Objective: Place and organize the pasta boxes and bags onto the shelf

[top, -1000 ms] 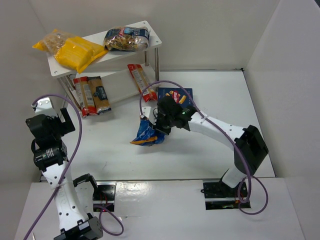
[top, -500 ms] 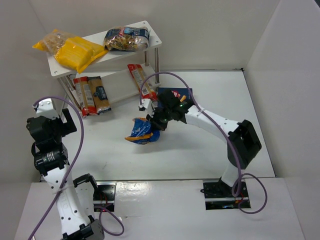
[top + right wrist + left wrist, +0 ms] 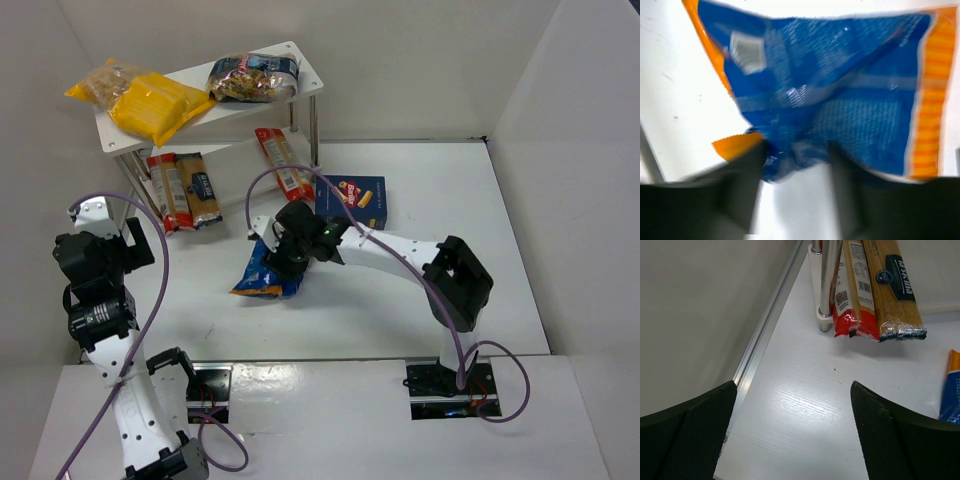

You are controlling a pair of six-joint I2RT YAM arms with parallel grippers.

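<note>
The crinkly blue bag with orange ends (image 3: 258, 276) lies on the table left of centre. In the blurred right wrist view the bag (image 3: 840, 95) fills the frame. My right gripper (image 3: 283, 250) (image 3: 796, 152) hovers at its near crumpled edge, open, with bare table showing between the fingers. The flat dark-blue box (image 3: 350, 200) lies behind the right arm. The white shelf (image 3: 305, 78) carries yellow (image 3: 155, 105), clear (image 3: 103, 80) and dark (image 3: 252, 78) packs on top. Narrow red-edged packs (image 3: 166, 190) (image 3: 850, 290) lie on the lower board. My left gripper (image 3: 100, 255) (image 3: 792, 400) is open and empty at the far left.
White walls close in on the left, back and right. A metal shelf post (image 3: 827, 285) and a floor rail run ahead of the left gripper. A spaghetti pack (image 3: 892, 285) lies beside the red-edged one. The right arm's purple cable loops above the bag.
My right gripper carried the blue bag left and toward the near edge, lowered it onto the table and opened its jaws. The left arm barely moved.
</note>
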